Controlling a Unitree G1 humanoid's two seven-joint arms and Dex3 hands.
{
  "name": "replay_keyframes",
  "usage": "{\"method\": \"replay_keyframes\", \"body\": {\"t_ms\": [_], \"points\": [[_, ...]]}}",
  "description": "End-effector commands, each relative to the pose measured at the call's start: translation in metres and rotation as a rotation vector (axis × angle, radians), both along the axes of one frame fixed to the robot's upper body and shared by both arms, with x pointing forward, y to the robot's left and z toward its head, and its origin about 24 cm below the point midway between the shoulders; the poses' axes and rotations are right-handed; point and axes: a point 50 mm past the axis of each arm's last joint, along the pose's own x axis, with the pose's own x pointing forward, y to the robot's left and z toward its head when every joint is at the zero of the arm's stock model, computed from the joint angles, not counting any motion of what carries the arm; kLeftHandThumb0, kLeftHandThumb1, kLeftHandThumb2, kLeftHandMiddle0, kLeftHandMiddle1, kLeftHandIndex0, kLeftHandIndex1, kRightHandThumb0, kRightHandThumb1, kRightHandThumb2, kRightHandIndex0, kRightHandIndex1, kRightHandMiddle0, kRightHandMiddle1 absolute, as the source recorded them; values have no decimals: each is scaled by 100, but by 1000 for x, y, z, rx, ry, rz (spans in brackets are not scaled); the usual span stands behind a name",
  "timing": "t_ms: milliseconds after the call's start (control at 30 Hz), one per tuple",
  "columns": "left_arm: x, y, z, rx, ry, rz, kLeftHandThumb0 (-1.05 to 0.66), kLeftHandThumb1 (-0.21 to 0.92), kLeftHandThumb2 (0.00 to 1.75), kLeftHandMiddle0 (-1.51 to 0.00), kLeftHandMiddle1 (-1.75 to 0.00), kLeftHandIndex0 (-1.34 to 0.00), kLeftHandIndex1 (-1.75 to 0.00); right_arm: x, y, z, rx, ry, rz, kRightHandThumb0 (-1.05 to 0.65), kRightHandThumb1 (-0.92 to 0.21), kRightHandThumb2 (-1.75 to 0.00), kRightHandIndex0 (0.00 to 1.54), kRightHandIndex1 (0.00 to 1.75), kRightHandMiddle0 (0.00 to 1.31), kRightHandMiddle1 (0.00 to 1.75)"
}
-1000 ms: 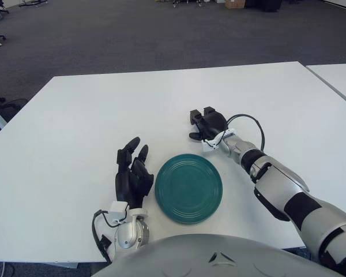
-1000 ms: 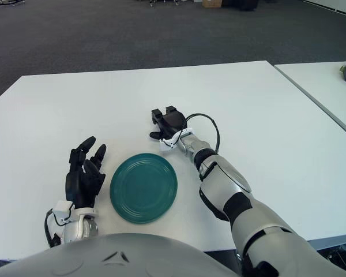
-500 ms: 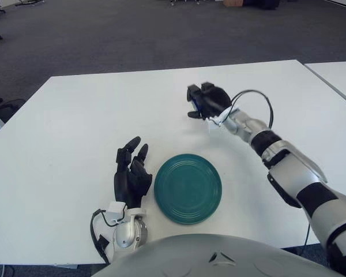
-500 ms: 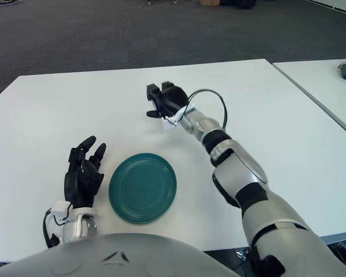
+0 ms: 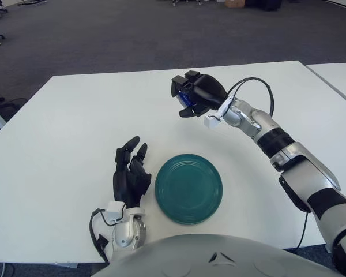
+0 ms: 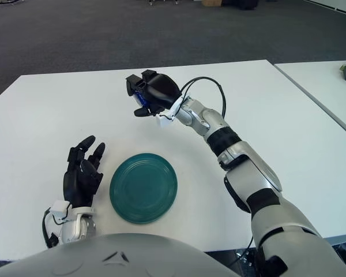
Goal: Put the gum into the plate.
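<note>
Small blue gum pack (image 5: 186, 99) clamped in curled right hand (image 5: 197, 98) fingers, aloft beyond the bare round teal plate (image 5: 188, 188); drop pending, left hand (image 5: 131, 173) spread beside it.

Up comes the right robot hand (image 5: 191, 95), off the counter (image 5: 69, 115) where it sat a second ago, swinging left and farther away, now raised beyond the plate (image 5: 188, 188). The blue gum (image 5: 186, 98) has come up with it, clamped in its fingers.
</note>
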Motion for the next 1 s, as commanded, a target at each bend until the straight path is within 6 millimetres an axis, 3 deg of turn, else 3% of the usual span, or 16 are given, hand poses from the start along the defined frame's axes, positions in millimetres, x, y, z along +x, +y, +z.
{"method": "replay_keyframes", "body": {"t_ms": [0,300,767,967], "points": [[5,0,1,-26,2,19,-98,92,88,-51,-26,-19,-94,-20,-6,9,-13,-41,78,-42,-54,-104,76,175,45,175],[5,5,-1,-1,30,34,-91,92,89,-51,-27,-14,-91,-50,-11,16,-93,-116,200,-43,-50,-108,80,175,47,175],[4,7,-2,-22,35,36,-90,92,89,-49,-32,-14,-92,-105,-24,2,-81,-82,331,-43,-50,-108,81,175,47,175],[3,7,1,12,49,58,-91,92,90,-45,-43,-14,-94,-114,-25,-1,-76,-41,363,-42,-53,-105,84,175,45,175]]}}
